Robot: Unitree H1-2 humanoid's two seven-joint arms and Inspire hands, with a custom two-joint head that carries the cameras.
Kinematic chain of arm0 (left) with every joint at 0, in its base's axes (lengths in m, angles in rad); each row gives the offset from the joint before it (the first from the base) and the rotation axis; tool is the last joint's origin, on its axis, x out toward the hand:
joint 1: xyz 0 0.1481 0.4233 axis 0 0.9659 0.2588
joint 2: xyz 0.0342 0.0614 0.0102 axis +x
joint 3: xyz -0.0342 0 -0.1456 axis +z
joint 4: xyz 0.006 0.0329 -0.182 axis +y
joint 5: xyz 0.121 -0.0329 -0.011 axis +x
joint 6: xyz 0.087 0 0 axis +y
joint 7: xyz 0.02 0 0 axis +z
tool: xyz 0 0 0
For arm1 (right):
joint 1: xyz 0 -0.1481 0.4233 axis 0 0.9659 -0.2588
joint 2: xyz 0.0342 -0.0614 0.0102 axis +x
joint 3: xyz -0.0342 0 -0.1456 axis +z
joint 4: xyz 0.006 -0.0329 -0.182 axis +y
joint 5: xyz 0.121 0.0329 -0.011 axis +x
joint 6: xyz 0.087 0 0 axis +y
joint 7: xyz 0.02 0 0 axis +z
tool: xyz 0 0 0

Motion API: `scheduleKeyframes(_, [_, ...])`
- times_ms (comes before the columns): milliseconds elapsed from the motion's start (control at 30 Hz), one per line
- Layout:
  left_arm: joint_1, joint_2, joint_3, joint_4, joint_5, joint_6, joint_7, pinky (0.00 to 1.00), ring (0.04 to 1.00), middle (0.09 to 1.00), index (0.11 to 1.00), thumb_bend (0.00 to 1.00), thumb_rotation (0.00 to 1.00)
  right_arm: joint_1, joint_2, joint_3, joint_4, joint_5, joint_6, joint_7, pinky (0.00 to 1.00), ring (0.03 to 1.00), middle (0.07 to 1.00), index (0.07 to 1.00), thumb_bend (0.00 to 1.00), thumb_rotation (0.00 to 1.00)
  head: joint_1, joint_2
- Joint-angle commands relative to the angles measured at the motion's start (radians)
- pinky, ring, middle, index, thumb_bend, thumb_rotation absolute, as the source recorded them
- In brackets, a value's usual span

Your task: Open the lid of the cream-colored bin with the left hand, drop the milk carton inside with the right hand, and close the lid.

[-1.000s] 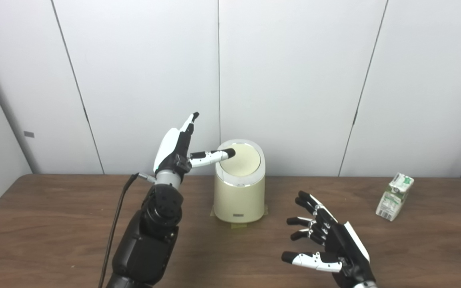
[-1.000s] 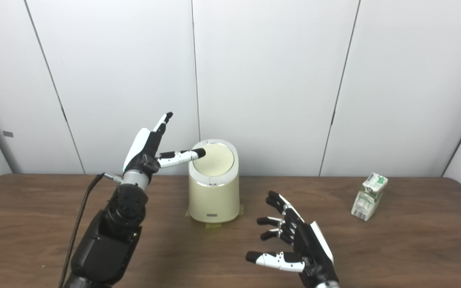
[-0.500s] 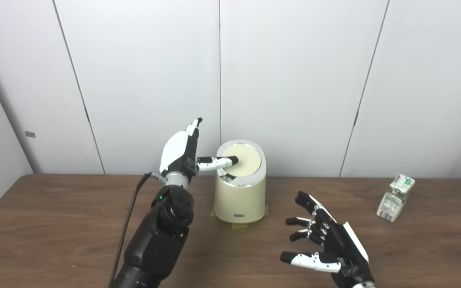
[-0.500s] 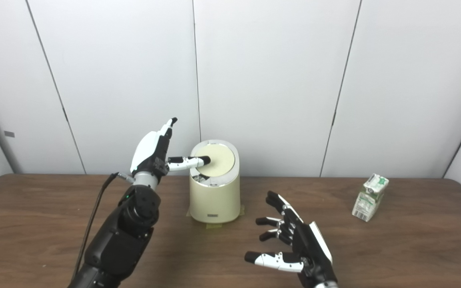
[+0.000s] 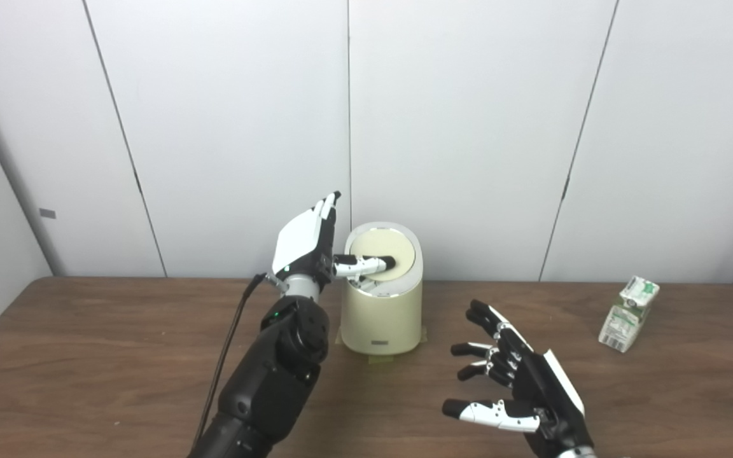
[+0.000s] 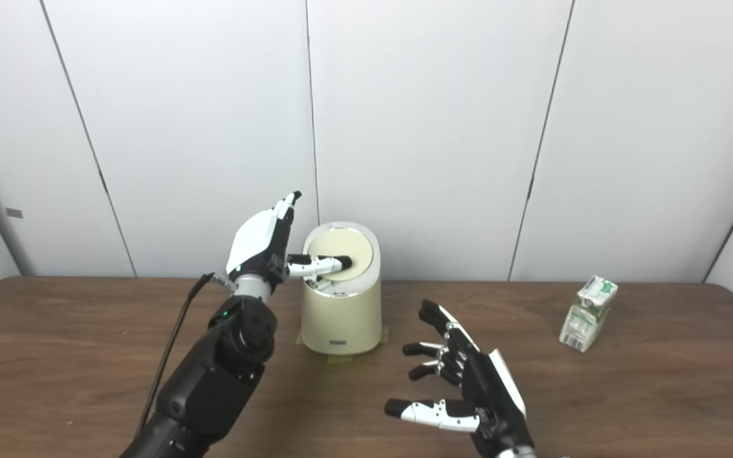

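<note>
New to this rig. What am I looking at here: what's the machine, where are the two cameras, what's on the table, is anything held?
A humanoid robot with two fingered hands works at a wooden table. Both pictures come from cameras side by side on its head, so they show one scene. The left hand presses its thumb on the lid of the cream-colored bin. The right hand hovers open above the table, holding nothing. The milk carton stands untouched at the far right.
</note>
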Motion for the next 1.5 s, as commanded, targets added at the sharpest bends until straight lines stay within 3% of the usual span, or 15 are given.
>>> scheduleKeyframes(0, [-0.069,0.002,-0.018,-0.015,0.053,0.019,0.030,1.00,1.000,1.000,1.000,1.00,0.39,-0.023,0.006,0.001,-0.045,-0.001,-0.029,-0.005,0.53,0.703,0.904,0.909,0.69,0.00,0.000,0.003])
scheduleKeyframes(200, [-0.084,0.048,-0.110,-0.014,0.194,0.087,0.009,1.00,1.000,1.000,1.000,1.00,0.17,-0.023,0.008,0.000,-0.055,-0.008,-0.021,-0.006,0.54,0.704,0.901,0.906,0.69,0.00,0.001,0.009])
scheduleKeyframes(400, [-0.083,0.100,-0.171,-0.027,0.337,0.099,-0.084,1.00,1.000,1.000,1.000,1.00,0.07,-0.024,0.006,-0.005,-0.058,0.002,-0.014,-0.001,0.54,0.700,0.900,0.909,0.69,0.00,0.006,0.015])
scheduleKeyframes(633, [-0.056,0.149,-0.209,-0.080,0.499,0.099,-0.287,1.00,1.000,1.000,1.000,1.00,0.10,-0.026,0.009,-0.011,-0.058,0.020,-0.001,-0.001,0.55,0.710,0.910,0.905,0.70,0.00,0.014,0.016])
scheduleKeyframes(867, [-0.034,0.165,-0.205,-0.121,0.561,0.099,-0.420,1.00,1.000,1.000,1.000,1.00,0.16,-0.026,0.008,-0.011,-0.058,0.019,-0.001,0.000,0.55,0.708,0.906,0.905,0.70,0.00,0.016,0.016])
scheduleKeyframes(967, [-0.025,0.168,-0.196,-0.135,0.534,0.095,-0.399,1.00,1.000,1.000,1.000,1.00,0.16,-0.025,0.005,-0.011,-0.052,0.025,-0.014,0.004,0.55,0.707,0.906,0.907,0.69,0.00,0.018,0.016])
scheduleKeyframes(1167, [-0.008,0.134,-0.098,-0.158,0.410,0.051,-0.235,1.00,1.000,1.000,1.000,0.98,0.20,-0.024,0.002,-0.011,-0.048,0.029,-0.009,0.006,0.54,0.705,0.907,0.905,0.69,0.00,0.020,0.017])
scheduleKeyframes(1467, [0.002,0.152,0.048,-0.416,0.297,0.068,-0.247,0.98,1.000,1.000,1.000,0.96,0.27,-0.022,-0.003,-0.008,-0.048,0.025,-0.009,0.005,0.54,0.700,0.910,0.907,0.69,0.00,0.026,0.019])
